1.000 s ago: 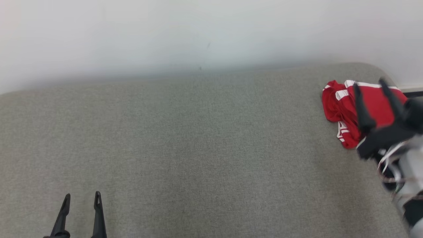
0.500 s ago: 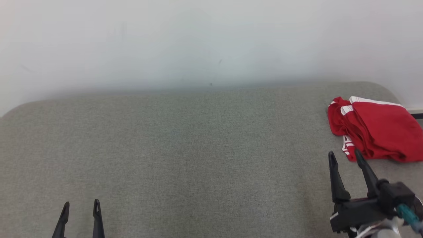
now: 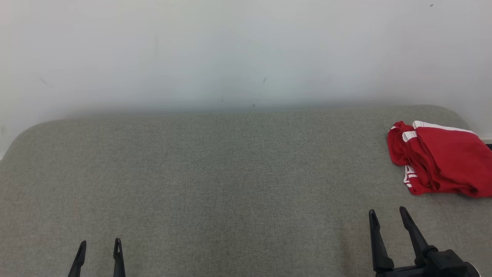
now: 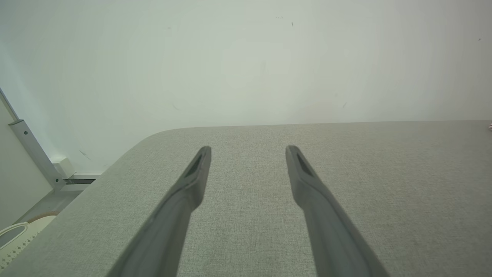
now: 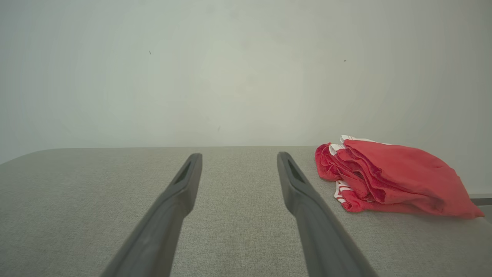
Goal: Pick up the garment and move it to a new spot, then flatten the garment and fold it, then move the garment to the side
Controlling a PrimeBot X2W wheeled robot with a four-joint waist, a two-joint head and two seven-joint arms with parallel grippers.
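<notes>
- The left gripper (image 3: 100, 242) rests low at the lower left of the head view, only its two dark fingertips showing, both pointing up toward the wall (image 3: 230, 50).
- In the left wrist view its fingers (image 4: 184, 200) stand well apart in a V with nothing between them: the pincer is open and empty, held over bare grey fabric.
- The right gripper (image 3: 387, 210) sits at the lower right of the head view, fingers angled slightly to the left above its black base, tips clear of the cloth.
- The right wrist view shows its fingers (image 5: 307, 204) likewise spread wide with nothing gripped, aimed across the surface at the wall.
- The garment (image 3: 442, 161), red with white striped trim, lies bunched in soft folds at the far right end of the grey padded table (image 3: 230, 173), close to the wall.
- It lies ahead of the right gripper and off to its right, apart from both fingers and touched by neither; the left gripper is well away across the table.
- The count: two grippers, each with two fingers; one garment; one table.
- At the left edge of the left wrist view, one pale metal rail (image 4: 34, 154) slants beside the table's rounded corner; below it sits a cream-coloured object (image 4: 15, 231) too cut off to identify.
</notes>
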